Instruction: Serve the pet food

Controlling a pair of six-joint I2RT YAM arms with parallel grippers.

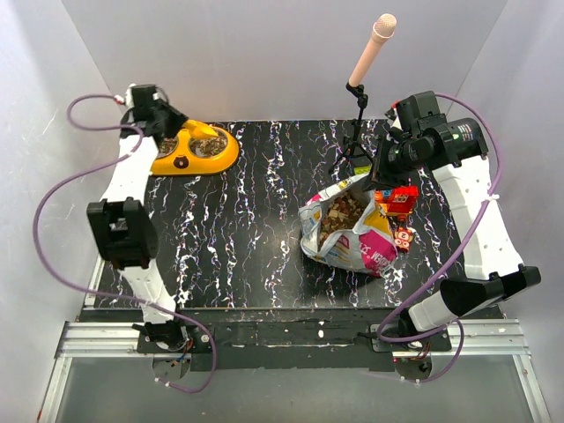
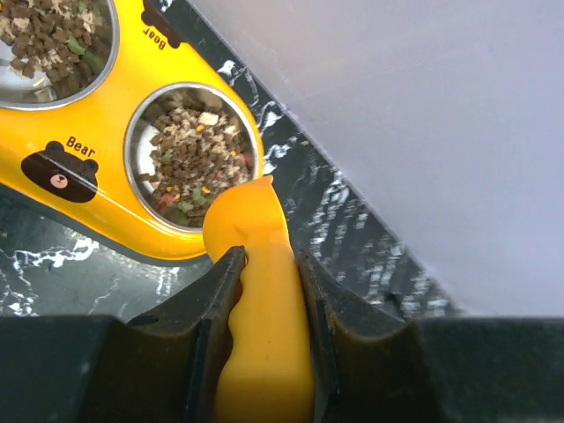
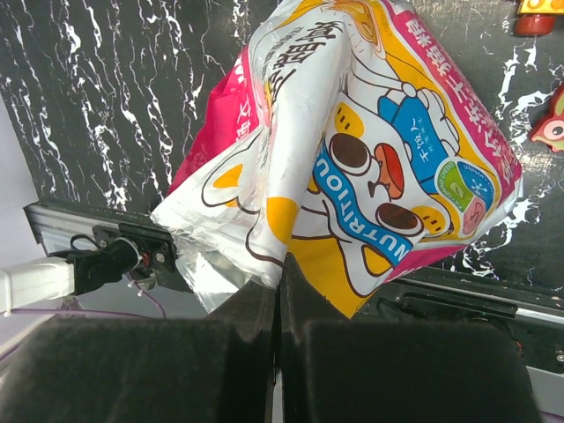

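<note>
Top external: black, white-veined counter [image 1: 247, 238] boxed in by plain white walls [image 1: 264, 53]. The printed bag [image 1: 357, 238] stands open showing pet food [image 1: 342, 211], with a yellow twin-bowl feeder [image 1: 196, 152] well apart to the bag's far left, toy bricks [image 1: 398, 201] just right of it and a microphone stand [image 1: 357, 123] behind it. Left wrist: left end effector [image 2: 264, 264], part-closed on the handle of a yellow scoop [image 2: 254, 220], holds it at the rim of a feeder bowl well apart from the bag; both bowls carry kibble, so serving looks largely done, with the scoop to set down. Right wrist: right end effector [image 3: 278, 291], fully closed, pinches a fold of the bag's rim.
</note>
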